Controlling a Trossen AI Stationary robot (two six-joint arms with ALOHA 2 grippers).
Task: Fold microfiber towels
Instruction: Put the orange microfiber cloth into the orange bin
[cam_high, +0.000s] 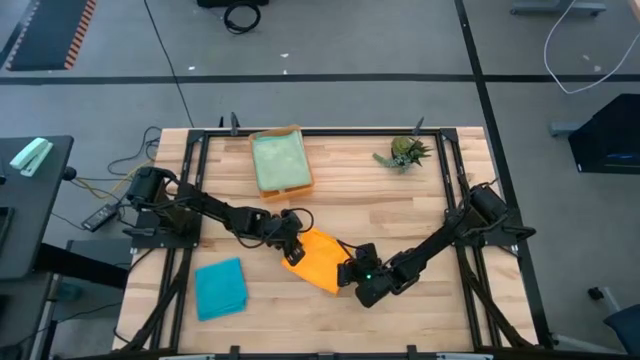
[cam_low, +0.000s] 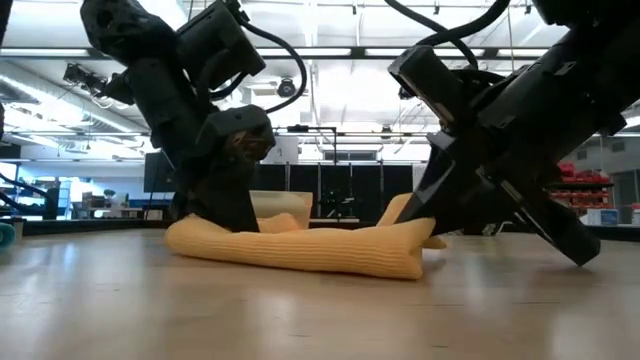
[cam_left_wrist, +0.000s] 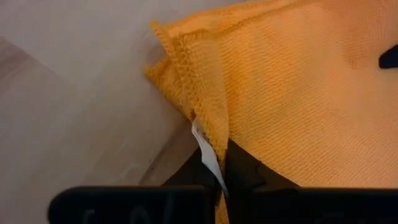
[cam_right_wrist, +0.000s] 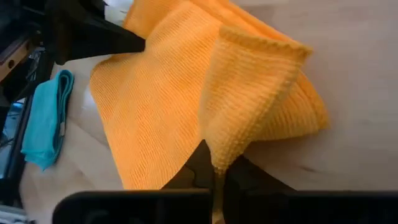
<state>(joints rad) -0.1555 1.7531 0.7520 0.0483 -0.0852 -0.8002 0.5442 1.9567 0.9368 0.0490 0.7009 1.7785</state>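
From above, you are seeing the orange towel (cam_high: 316, 260) lying mid-bench, the left gripper (cam_high: 292, 250) and right gripper (cam_high: 352, 272) each grasping an edge. A green towel (cam_high: 279, 160) is sitting in the tray (cam_high: 300, 185). The teal towel (cam_right_wrist: 46, 118) is showing in the right wrist view, missing from the left wrist view.

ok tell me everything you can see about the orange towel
The orange towel is a soft, knit-textured cloth with stitched hems and a small white tag, lying partly folded and bunched on the wooden table near its middle. The left pincer pinches one edge, the right pincer another, both shut on it.
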